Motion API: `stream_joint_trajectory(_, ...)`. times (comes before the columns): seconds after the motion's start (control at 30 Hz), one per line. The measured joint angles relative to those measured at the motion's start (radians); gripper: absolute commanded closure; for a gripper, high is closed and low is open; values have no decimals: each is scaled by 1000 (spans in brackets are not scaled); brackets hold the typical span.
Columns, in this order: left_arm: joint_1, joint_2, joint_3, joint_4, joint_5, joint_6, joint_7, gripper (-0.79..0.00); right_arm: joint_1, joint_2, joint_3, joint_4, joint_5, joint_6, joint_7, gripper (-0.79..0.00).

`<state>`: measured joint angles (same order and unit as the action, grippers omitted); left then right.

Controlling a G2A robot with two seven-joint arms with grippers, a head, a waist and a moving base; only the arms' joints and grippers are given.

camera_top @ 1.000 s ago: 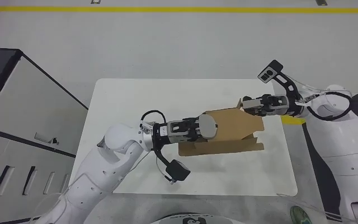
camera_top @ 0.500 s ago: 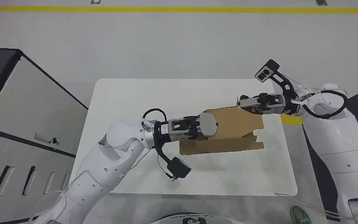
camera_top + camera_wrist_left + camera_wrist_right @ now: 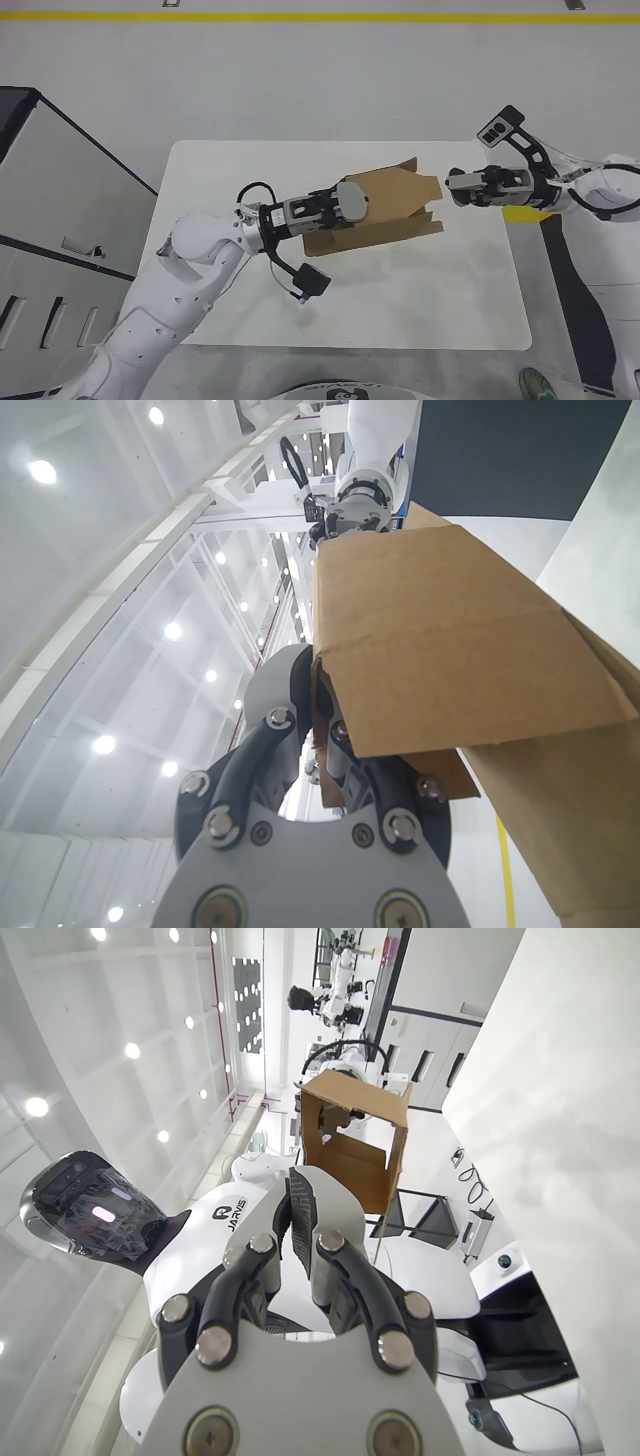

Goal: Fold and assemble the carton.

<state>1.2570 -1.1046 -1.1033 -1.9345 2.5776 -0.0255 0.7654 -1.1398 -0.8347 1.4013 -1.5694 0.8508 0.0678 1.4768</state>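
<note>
**Carton** [image 3: 385, 200]: brown cardboard, opened into a hollow sleeve. It hangs at a slant over the middle of the white table [image 3: 200, 310], at the centre of the top view. Its underside is well clear of the table. In the right wrist view its open end faces the camera, and the far flaps are partly hidden by its own walls.

**Left gripper** [image 3: 345, 203]: at the carton's left end, clamped narrow on one cardboard wall. In the left wrist view one finger [image 3: 272, 705] lies outside that wall, and the other is mostly hidden behind a flap.

**Right gripper** [image 3: 450, 187]: centre right of the top view, just beside the carton's right end. Its pads [image 3: 300, 1208] are pressed together with nothing between them. The tip does not touch the cardboard.

**Cabinet** [image 3: 60, 190]: grey, at the left edge of the top view, cut off by the frame.

**Yellow line** [image 3: 300, 16]: on the floor, along the upper edge of the top view.
</note>
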Motion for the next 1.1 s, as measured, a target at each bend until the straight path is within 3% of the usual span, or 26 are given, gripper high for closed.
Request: stream_joint_trajectory(1.1, 15, 7, 0, -34, 24, 0, -49, 0, -13, -10, -47, -53, 1, 16, 35, 0)
